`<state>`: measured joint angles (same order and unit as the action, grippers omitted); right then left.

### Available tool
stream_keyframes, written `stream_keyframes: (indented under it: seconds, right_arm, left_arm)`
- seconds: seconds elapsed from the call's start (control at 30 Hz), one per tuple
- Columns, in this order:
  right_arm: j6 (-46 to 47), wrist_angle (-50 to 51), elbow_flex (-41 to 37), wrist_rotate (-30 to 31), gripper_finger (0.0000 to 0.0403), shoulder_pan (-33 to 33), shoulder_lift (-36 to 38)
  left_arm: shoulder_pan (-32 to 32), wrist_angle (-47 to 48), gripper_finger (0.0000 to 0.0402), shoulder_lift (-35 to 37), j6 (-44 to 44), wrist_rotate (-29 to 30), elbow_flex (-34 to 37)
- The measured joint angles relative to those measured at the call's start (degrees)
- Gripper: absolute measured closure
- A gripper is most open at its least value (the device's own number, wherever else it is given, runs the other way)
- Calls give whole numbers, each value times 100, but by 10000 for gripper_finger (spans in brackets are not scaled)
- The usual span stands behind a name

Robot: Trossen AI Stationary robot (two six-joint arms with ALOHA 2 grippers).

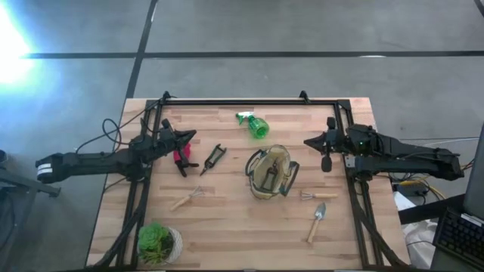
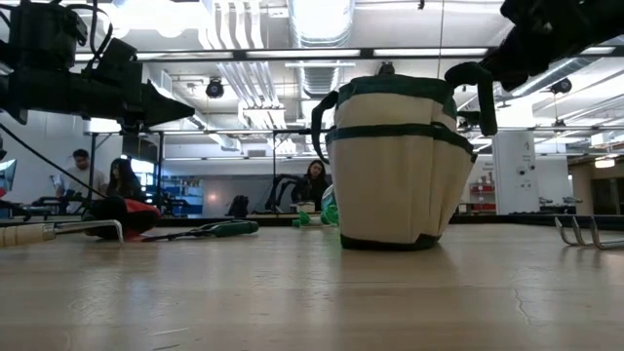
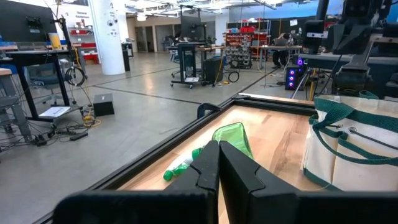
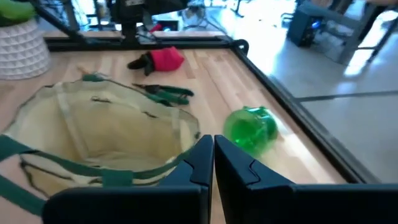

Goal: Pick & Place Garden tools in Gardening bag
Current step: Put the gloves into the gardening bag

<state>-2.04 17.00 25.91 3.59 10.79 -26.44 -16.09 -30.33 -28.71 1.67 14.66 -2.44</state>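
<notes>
Gardening bag (image 1: pixel 271 173) between left claw (image 1: pixel 190 136), right claw (image 1: pixel 308 140) — apart

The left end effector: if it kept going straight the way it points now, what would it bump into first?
Probably the green spray bottle, lying just beyond the shut left end effector. Height is unclear, so it might pass above it.

The high view looks straight down from well above, taking in the whole surface (image 1: pixel 227 227) and both arms. The low view sits at surface height, close to the bag (image 2: pixel 395 161), facing level into the room. Each wrist view looks forward past its own pincer, from opposite sides. All four views share the bag; both wrist views also catch the green spray bottle (image 3: pixel 227 140).
</notes>
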Motion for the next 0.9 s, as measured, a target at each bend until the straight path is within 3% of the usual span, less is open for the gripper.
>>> stream_keyframes:
  seconds: [0.2,0.53,0.9]
  right_arm:
    - [-70,-7,-59,227,394,-2,461]
    - [328,301,-140,-485,394,-2,1135]
    - [918,556,-161,-557,394,-4,1158]
  left_arm:
    - [0,0,387,0,0,0,0]
    - [-1,0,387,2,0,2,0]
    - [0,-343,387,2,-100,0,-1]
